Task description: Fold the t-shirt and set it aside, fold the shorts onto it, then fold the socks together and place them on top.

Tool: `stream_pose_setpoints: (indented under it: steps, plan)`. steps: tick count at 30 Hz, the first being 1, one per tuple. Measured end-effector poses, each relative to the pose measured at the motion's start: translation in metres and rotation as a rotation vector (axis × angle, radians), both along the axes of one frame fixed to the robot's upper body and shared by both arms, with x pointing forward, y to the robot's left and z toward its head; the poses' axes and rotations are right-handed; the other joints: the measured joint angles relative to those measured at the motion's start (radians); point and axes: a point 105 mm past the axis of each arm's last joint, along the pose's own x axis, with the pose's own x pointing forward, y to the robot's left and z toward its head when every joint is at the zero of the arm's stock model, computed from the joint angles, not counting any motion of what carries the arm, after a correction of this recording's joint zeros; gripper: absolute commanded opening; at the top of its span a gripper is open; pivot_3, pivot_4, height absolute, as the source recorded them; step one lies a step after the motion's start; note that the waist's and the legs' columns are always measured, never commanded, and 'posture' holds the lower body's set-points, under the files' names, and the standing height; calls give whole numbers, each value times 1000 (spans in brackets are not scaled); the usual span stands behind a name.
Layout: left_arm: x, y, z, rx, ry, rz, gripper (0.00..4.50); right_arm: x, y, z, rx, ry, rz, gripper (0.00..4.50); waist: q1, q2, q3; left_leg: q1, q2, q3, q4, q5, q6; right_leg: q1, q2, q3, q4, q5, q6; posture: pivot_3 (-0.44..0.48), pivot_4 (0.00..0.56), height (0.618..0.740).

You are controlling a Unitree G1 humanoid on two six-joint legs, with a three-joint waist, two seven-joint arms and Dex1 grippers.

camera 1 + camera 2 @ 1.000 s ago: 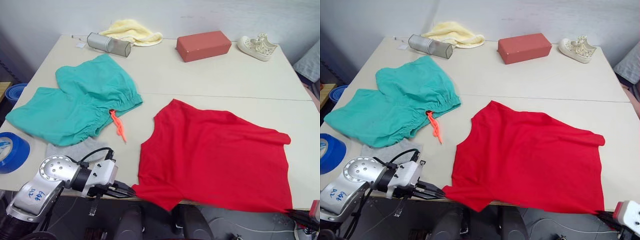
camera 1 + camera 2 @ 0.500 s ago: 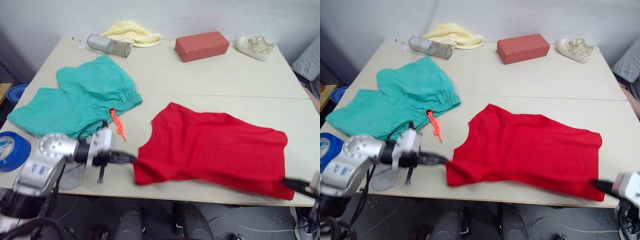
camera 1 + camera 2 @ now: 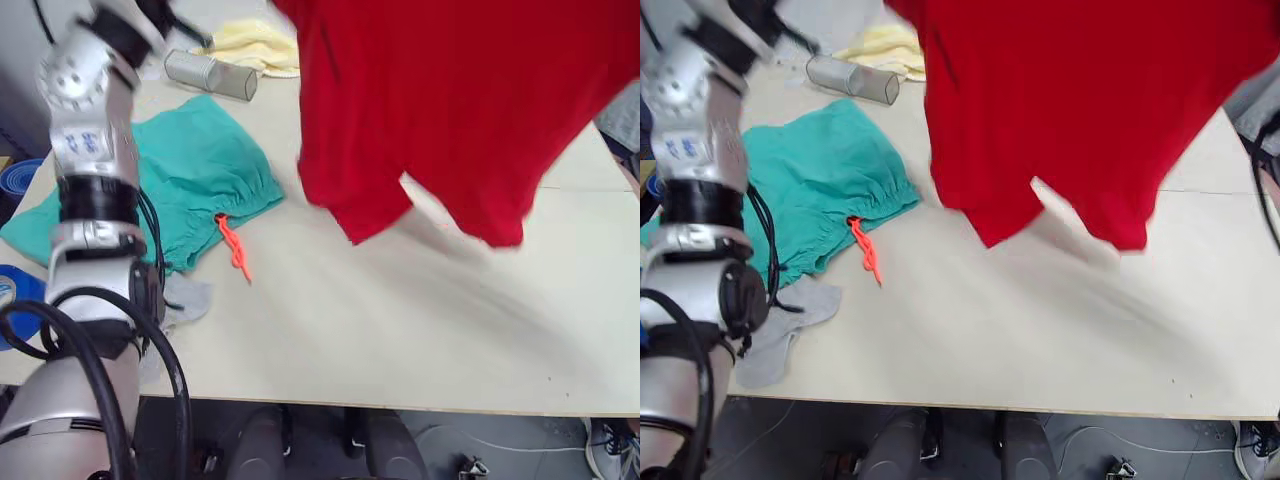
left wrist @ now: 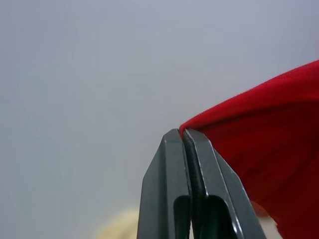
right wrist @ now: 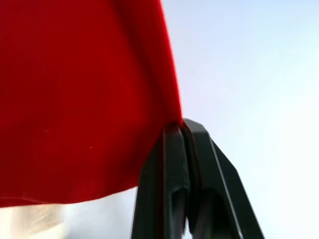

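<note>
The red t-shirt [image 3: 450,100] hangs in the air over the table [image 3: 400,330], its lower edge and a sleeve dangling just above the surface. My left gripper [image 4: 183,133] is shut on one corner of the red cloth. My right gripper [image 5: 180,123] is shut on another edge of it. My left arm [image 3: 85,90] is raised high at the left. The teal shorts [image 3: 180,180] lie flat at the left, with the orange drawstring [image 3: 235,250] trailing toward the front. The grey socks [image 3: 780,325] lie near the front left edge, partly behind my left arm.
A pale yellow cloth [image 3: 255,45] and a grey mesh tube [image 3: 210,75] lie at the back left. A blue tape roll [image 3: 8,290] sits at the table's left edge. The hanging t-shirt hides the back right of the table.
Both grippers have swung up from the table's front edge, lifting the t-shirt off the surface so that it now hangs in the air. The shorts and socks have stayed put.
</note>
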Motion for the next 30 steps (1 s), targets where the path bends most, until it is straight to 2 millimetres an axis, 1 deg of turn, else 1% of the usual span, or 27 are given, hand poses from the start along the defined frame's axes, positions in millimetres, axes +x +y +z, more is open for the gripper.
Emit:
stream_pose_setpoints:
  steps: [1, 2, 4, 6, 7, 8, 9, 11, 12, 13, 14, 15, 17, 18, 19, 20, 21, 22, 24, 25, 26, 27, 28, 29, 30]
  plan:
    - [-9, 1, 14, 3, -74, 8, 0, -3, -1, 12, -2, -58, -9, 29, 1, 0, 0, 0, 1, 5, 0, 0, 0, -1, 0, -1, -1, 0, 0, 0, 150, 740]
    - [-15, 2, 23, 13, -130, 20, 0, -6, -2, 20, -4, -97, -15, 29, 1, 0, 0, -1, 0, 6, 0, 0, 0, -2, 1, -2, 0, 0, 0, 0, 150, 740]
    - [-23, 3, 29, 31, -196, 36, 0, -6, -4, 22, -5, -123, -11, 29, 3, 0, 0, -1, 0, 8, 0, -1, 1, -2, 1, -2, -1, 0, 0, 0, 150, 740]
    - [-25, 4, 22, 83, -216, 55, 0, -1, -7, 11, -7, -85, -3, 29, 2, 0, 0, -1, 0, 9, 1, -2, 3, -1, 2, -1, 0, 1, 1, 0, 150, 740]
    - [-24, 5, 14, 118, -213, 59, 0, 3, -10, 1, -6, -51, 0, 29, 2, 0, 0, 0, 0, 10, 3, -2, 4, 0, 2, -1, 1, 1, 2, 0, 150, 740]
    - [-21, 4, 0, 174, -196, 66, 0, 7, -12, -12, -4, 0, 9, 29, 1, 0, 0, 0, 0, 10, 5, -2, 5, 1, 2, 0, 2, 2, 3, 0, 150, 740]
    - [-18, 3, -17, 229, -174, 71, 0, 11, -15, -28, -4, 65, 19, 29, 0, 0, 0, 1, 1, 11, 8, -2, 6, 2, 2, 1, 2, 2, 4, 0, 150, 740]
    - [-14, 1, -60, 349, -109, 74, 0, 17, -17, -70, -18, 220, 51, 29, -2, 0, 0, 2, 1, 11, 12, -3, 7, 5, 2, 2, 2, 3, 5, 0, 150, 740]
    - [-9, 3, -85, 395, -45, 72, 0, 21, -18, -95, -17, 314, 68, 29, -3, 0, 0, 2, 1, 12, 15, -3, 9, 4, 2, 3, 3, 3, 6, 0, 150, 740]
    - [-10, 2, -109, 429, 6, 63, 0, 22, -19, -123, -3, 426, 94, 29, -4, 0, 0, 1, 1, 12, 15, -2, 10, 4, 1, 4, 3, 5, 7, 0, 150, 740]
    - [-20, 1, -137, 473, 46, 45, 0, 16, -20, -159, 10, 567, 130, 29, -6, 0, 0, 4, 2, 11, 14, -2, 11, 7, 1, 5, 6, 6, 8, 0, 150, 740]
    - [-25, 2, -160, 494, 98, 32, 0, 12, -23, -187, 32, 675, 143, 29, -6, 0, 0, 6, 2, 11, 15, -3, 11, 10, 1, 5, 6, 6, 8, 0, 150, 740]
    - [-59, 4, -234, 588, 290, -30, 0, -15, -26, -265, 83, 975, 181, 29, -10, 0, 0, 13, 3, 9, 11, -6, 12, 13, -3, 12, 3, 6, 8, 0, 150, 740]
    - [-73, 5, -265, 626, 393, -61, 0, -29, -27, -293, 107, 1080, 190, 29, -12, 1, 0, 14, 4, 9, 12, -6, 12, 14, -3, 13, 1, 6, 8, 0, 150, 740]
    - [-85, 6, -285, 644, 465, -83, 0, -37, -27, -306, 120, 1132, 200, 29, -18, 2, 2, 13, 3, 10, 15, -6, 13, 13, -3, 14, 1, 6, 8, 0, 150, 740]
    - [-98, 5, -293, 691, 490, -108, 0, -42, -27, -309, 126, 1150, 205, 29, -24, 3, 3, 16, 3, 10, 15, -6, 14, 14, -4, 15, 1, 8, 8, 0, 150, 740]
    - [-106, 3, -293, 739, 491, -125, 0, -44, -28, -307, 129, 1149, 209, 29, -27, 3, 3, 19, 3, 10, 14, -7, 14, 17, -4, 15, 0, 11, 6, 0, 150, 740]
    - [-115, 1, -289, 782, 472, -141, 0, -46, -29, -302, 124, 1140, 213, 29, -28, 3, 3, 25, 4, 11, 13, -7, 14, 24, -4, 15, -3, 13, 4, 0, 150, 740]
    - [-128, -1, -288, 841, 460, -170, 0, -51, -32, -296, 109, 1142, 209, 29, -29, 5, 2, 41, 6, 10, 4, -11, 12, 40, -3, 17, -13, 12, 0, 0, 150, 740]
    - [-133, 0, -292, 859, 477, -183, 0, -55, -34, -296, 102, 1155, 205, 29, -30, 4, 2, 47, 6, 11, -2, -10, 11, 44, -3, 23, -16, 10, -5, 0, 150, 740]
    - [-138, 2, -298, 883, 505, -201, 0, -60, -36, -298, 106, 1174, 199, 29, -28, 5, 2, 50, 7, 11, -5, -9, 10, 46, -3, 23, -18, 8, -9, 0, 150, 740]
    - [-142, 3, -303, 900, 528, -220, 0, -63, -37, -301, 109, 1192, 199, 29, -26, 5, 2, 50, 9, 11, -5, -9, 9, 46, -1, 23, -17, 3, -18, 0, 150, 740]
    - [-144, 2, -305, 907, 546, -241, 0, -67, -37, -304, 113, 1213, 200, 29, -24, 5, 2, 49, 9, 11, -5, -9, 8, 45, -1, 23, -16, 2, -19, 0, 150, 740]
    - [-147, 1, -308, 909, 570, -276, 0, -71, -39, -305, 127, 1226, 199, 29, -23, 5, 2, 48, 9, 12, -4, -10, 7, 42, -1, 24, -12, 4, -16, 0, 150, 740]
    - [-149, 0, -310, 908, 591, -306, 0, -72, -40, -302, 144, 1226, 200, 29, -23, 5, 1, 47, 9, 13, -4, -8, 9, 40, -1, 25, -10, 10, -5, 0, 150, 740]
